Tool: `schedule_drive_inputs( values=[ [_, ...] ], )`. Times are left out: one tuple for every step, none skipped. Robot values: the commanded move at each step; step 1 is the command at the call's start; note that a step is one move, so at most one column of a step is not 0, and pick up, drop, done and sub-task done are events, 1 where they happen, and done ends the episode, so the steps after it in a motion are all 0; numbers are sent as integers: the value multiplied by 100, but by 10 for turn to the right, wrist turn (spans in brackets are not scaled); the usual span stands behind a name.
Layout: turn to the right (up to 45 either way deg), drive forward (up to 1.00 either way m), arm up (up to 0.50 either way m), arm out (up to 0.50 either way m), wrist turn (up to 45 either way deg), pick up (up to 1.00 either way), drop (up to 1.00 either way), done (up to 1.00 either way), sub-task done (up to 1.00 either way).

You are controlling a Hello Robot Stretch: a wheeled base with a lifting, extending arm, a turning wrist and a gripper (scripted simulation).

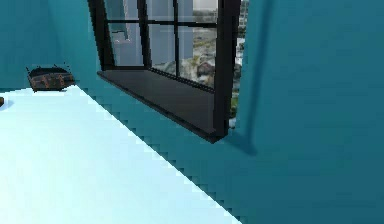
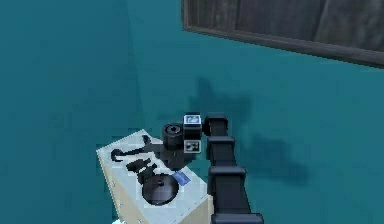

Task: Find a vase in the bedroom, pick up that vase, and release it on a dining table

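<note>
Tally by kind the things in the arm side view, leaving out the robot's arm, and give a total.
Dark wooden panel: 1
Pale cabinet: 1
Dark round thing on the cabinet: 1
Total: 3

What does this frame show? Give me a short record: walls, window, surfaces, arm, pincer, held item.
walls: teal wall
window: dark-framed window above a dark sill
forward surface: pale flat surface, small dark object at its far end
side furniture: white cabinet with a dark rounded thing on top
arm: dark bar rising from the bottom edge
pincer: pincer seen against the cabinet top; over or touching, cannot tell
held item: cannot tell
</note>
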Motion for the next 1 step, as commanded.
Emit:
schedule_drive_inputs(
  values=[
    [0,0,0,0,210,0,0,0,0]
  ],
)
